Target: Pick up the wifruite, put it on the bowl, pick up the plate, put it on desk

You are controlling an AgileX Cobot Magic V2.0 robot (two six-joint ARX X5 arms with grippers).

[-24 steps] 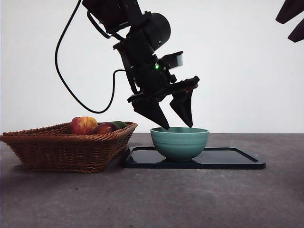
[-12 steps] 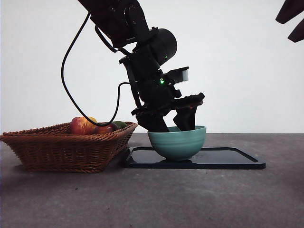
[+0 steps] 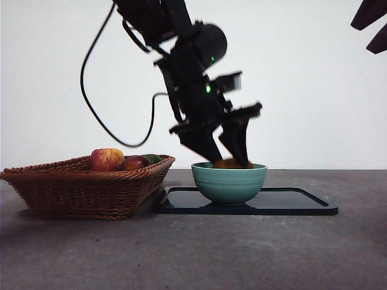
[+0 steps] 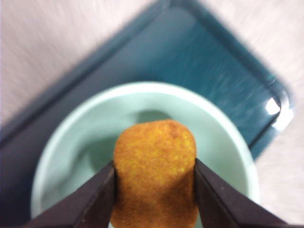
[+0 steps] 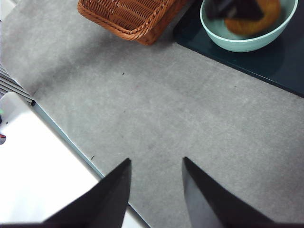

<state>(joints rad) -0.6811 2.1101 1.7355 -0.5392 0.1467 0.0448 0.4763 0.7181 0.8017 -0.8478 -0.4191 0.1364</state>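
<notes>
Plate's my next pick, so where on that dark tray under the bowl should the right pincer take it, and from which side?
Probably the tray's bare end away from the wicker basket. It is flat with a low raised rim, and the bowl sits toward the basket end, where the left pincer grips the orange breaded food item. Come from above with the open right pincer, one jaw each side of the rim.

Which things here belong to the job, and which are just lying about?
Job:
- orange-brown breaded food item, gripped by the left gripper
- teal bowl
- dark tray under the bowl
- desk

Lying about:
- wicker basket beside the tray
- apples in the basket
- right gripper, open, waiting above the desk
</notes>
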